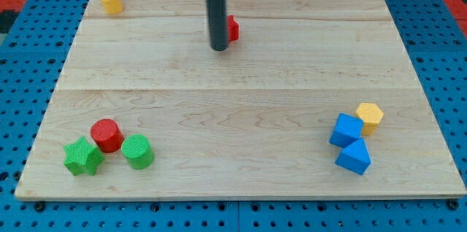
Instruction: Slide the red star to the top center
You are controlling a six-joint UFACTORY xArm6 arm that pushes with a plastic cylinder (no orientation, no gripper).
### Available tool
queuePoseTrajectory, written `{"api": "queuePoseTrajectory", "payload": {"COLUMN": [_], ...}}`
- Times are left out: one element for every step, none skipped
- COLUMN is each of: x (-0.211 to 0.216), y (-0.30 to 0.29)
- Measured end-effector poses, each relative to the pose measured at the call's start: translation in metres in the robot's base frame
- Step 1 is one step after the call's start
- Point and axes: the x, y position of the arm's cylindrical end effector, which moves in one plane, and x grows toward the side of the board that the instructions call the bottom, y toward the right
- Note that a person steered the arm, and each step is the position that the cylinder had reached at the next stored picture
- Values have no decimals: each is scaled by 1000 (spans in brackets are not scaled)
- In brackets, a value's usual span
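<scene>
Small red block (233, 28), shape unclear: mostly hidden behind the dark rod above my tip (219, 48). Rod's upper end cut off at view's top.

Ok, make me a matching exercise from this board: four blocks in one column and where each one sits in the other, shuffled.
Things:
1. red star
2. red cylinder
3. yellow hexagon
4. yellow block

Places:
A. the view's bottom left, between two green blocks
B. the view's top left corner
C. the view's top centre, just right of my tip
D. the view's right, next to the blue blocks

Pairs: 1-C, 2-A, 3-D, 4-B
</scene>
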Motion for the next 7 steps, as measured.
{"api": "queuePoseTrajectory", "payload": {"x": [-31,-54,-78,-100,-100,-83,-32], "y": [10,4,-4,-4,-4,-2,17]}}
